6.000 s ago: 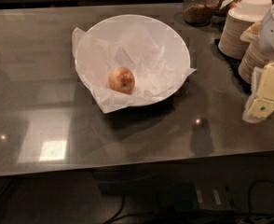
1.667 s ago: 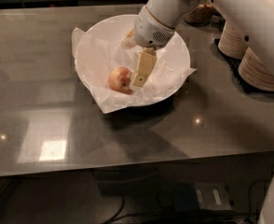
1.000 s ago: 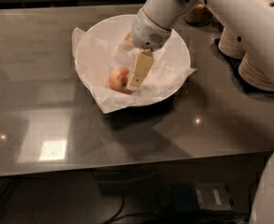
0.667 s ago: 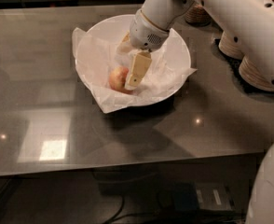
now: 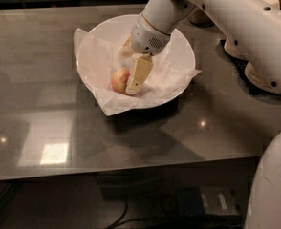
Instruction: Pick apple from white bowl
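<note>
Gripper is down inside the white bowl, right against the apple. One beige pad sits on the apple's right side, tilted, tip low near the bowl's floor. The gripper is open, not clamped on the apple, only beside it; the far side is hidden. Apple sits on the paper liner, a bit left of the bowl's centre, not lifted as far as I can see. It is yellow-orange with a reddish side.

White wrist housing sits just above the apple, over the bowl's middle. Arm runs up and to the right from there, out over the bowl's back rim.

Liner is crinkled, with corners sticking out past the rim at upper left, front and right. Bowl stands on the dark glossy table, toward the back half. It casts a shadow on the front side.

Stack of beige paper bowls stands at the right, behind the arm, well apart from the white bowl. A bright square reflection lies on the table at front left. The robot's white body fills the lower right corner.
</note>
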